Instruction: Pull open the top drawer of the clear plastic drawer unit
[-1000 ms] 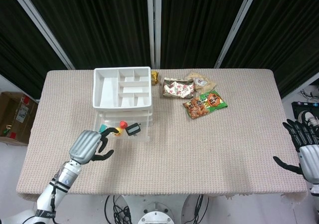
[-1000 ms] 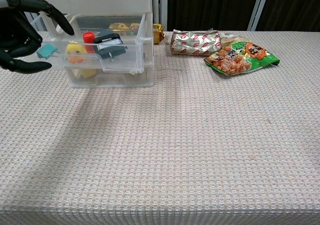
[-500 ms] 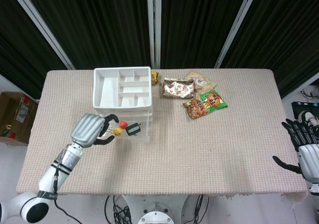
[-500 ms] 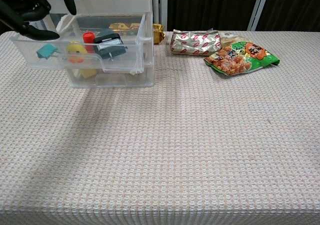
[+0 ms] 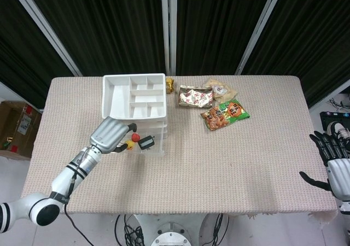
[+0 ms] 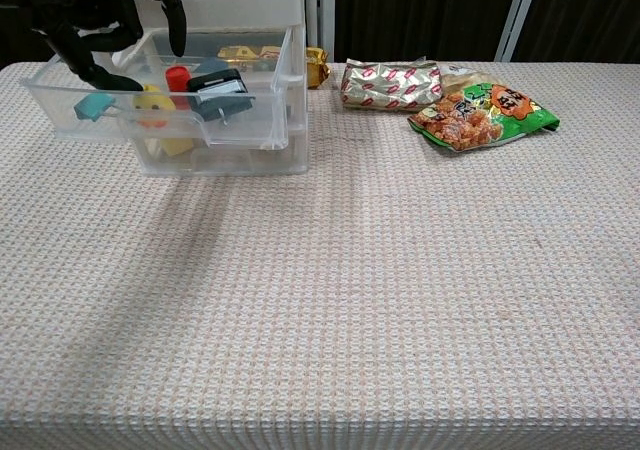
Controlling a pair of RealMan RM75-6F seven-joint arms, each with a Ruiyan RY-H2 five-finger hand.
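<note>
The left hand (image 5: 111, 135) hangs over the pulled-out top drawer (image 6: 150, 115) of the clear drawer unit (image 6: 255, 150), its dark fingers (image 6: 165, 0) spread and curved downward above the drawer's open top. It grasps nothing; the fingertips reach toward the drawer's contents, but whether they touch anything cannot be told. Its arm runs back from the drawer toward the near left edge of the tabletop (image 5: 246, 164).

The top drawer stands drawn out from the unit toward the robot, its front wall well clear of the unit's frame. Inside it lie a teal clip (image 6: 92, 103) at the left end, a yellow toy (image 6: 152, 107) beside that, a red-capped piece (image 6: 178, 78) behind the toy, and a dark blue-black gadget (image 6: 218, 88) to the right. A white divided tray (image 5: 134, 95) sits on top of the unit.

Just right of the unit, at its far corner, rests a small gold-wrapped item (image 6: 316, 66). Further right of the unit lie a silver snack packet with red print (image 6: 388, 83), a pale packet (image 5: 220, 87) behind it, and a green-and-orange snack bag (image 6: 482, 112).

The right hand (image 5: 334, 164) hovers off the right edge of the tabletop, far from the unit, its fingers apart and holding nothing.
</note>
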